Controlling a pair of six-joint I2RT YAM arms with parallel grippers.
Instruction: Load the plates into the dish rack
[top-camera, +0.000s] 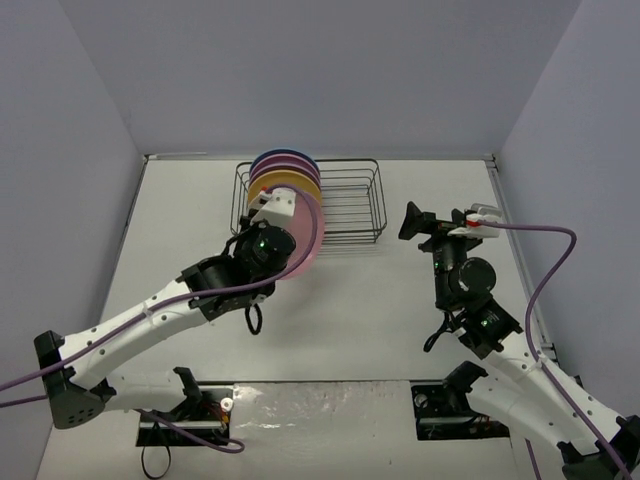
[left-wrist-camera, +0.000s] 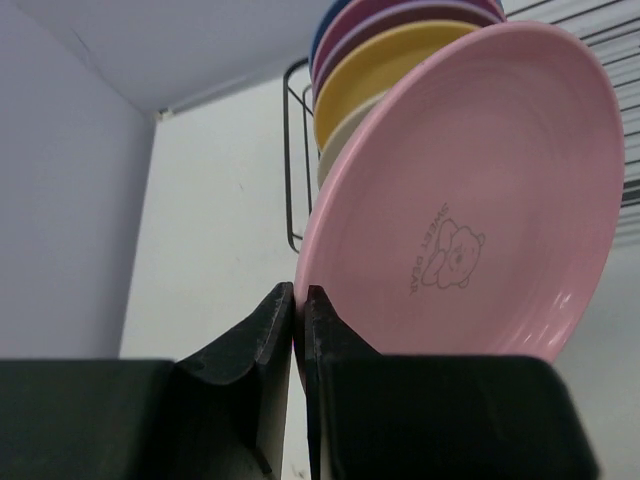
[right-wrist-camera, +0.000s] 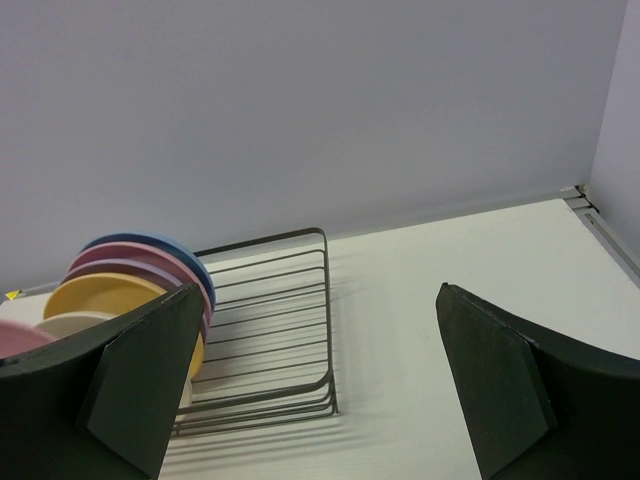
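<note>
Cream plate (left-wrist-camera: 340, 140) mostly hidden behind pink plate (left-wrist-camera: 470, 190); dish rack (top-camera: 350, 200) dividers beneath seemingly hidden.

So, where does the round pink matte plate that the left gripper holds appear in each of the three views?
Top external: the round pink matte plate is left of centre, tilted at the near left side of the black wire dish rack.
Left wrist: it fills the centre and right, its emblem towards the camera.
Right wrist: only a pink sliver shows at the left edge.
Shared landmark: the dish rack, also seen in the left wrist and right wrist views.
</note>
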